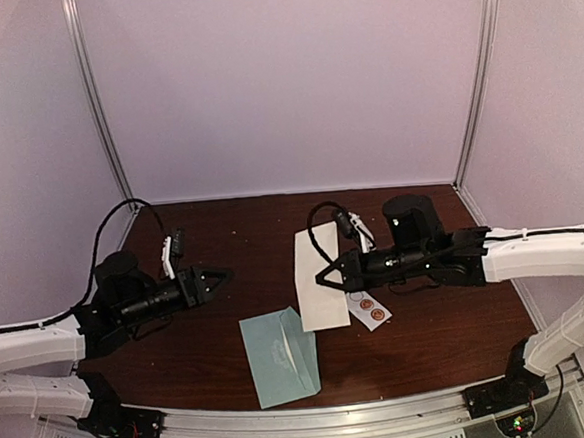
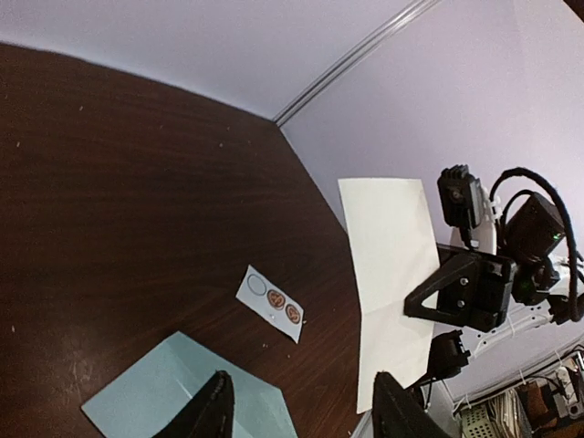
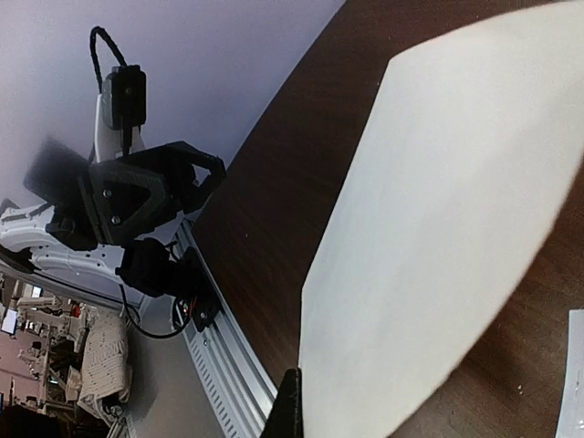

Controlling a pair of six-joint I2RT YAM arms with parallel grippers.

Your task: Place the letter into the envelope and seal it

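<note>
the jaws of the right gripper (image 1: 326, 275) pinch the letter (image 1: 312, 248). the left gripper (image 1: 221, 276) has spread jaws near the envelope (image 1: 280, 355). next, i think: open the envelope, slide the letter in.

Dim, even light is cast (purple-tinted on the walls (image 1: 282, 79)); the letter (image 3: 438, 228) is rendered blurred, and wrist views are warped.

A dark brown wooden table (image 1: 222, 224) bears a pale teal-green paper envelope (image 1: 280, 355) near the left gripper's (image 1: 224, 275) jaws. A white paper sheet (image 1: 314, 243) sits in the right gripper's (image 1: 323, 275) jaws, with a small white sticker strip (image 1: 371, 310) just beside them.
</note>
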